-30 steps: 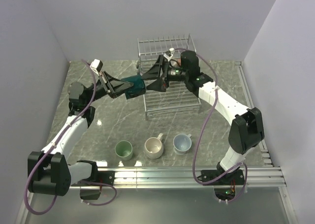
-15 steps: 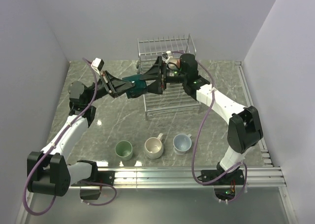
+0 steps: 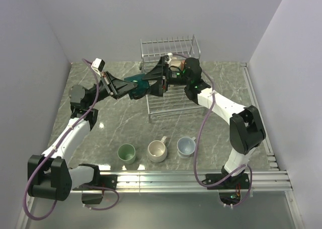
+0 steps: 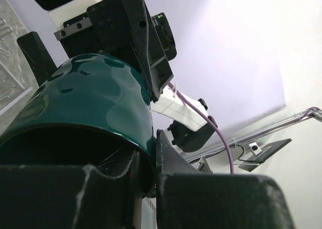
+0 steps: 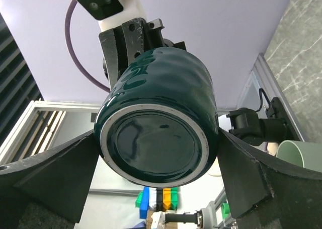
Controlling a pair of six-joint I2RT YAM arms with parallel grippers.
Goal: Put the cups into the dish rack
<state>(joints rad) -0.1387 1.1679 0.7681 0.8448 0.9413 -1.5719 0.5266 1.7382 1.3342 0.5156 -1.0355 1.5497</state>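
The dark teal mug [image 3: 136, 82] hangs by the left edge of the dish rack [image 3: 176, 105], its rim clamped in the left end effector [image 3: 129, 90]. Its bottom points into the right end effector [image 3: 152, 83], whose 2 fingers are apart around it.

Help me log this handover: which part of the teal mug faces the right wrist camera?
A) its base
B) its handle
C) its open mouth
A: in the right wrist view the teal mug shows its flat, ringed base head-on, with no opening or handle in sight.
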